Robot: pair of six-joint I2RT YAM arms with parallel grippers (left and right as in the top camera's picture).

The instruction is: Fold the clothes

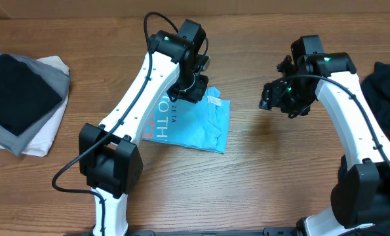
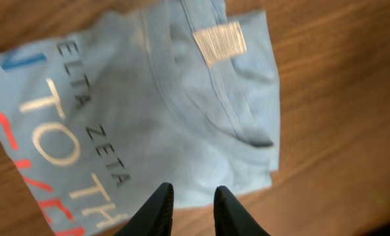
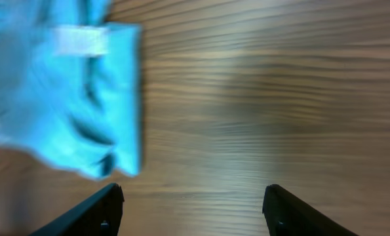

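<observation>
Showing overhead only: stacked black garment (image 1: 18, 92).

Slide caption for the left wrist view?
Left claw, narrowly open, above the folded sky-blue T-shirt on the wooden table.

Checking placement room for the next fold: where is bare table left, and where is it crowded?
Bare wood lies between the blue T-shirt and the right gripper, and between the folded stack and the left arm. Crowded: right edge, by the black garment.
</observation>
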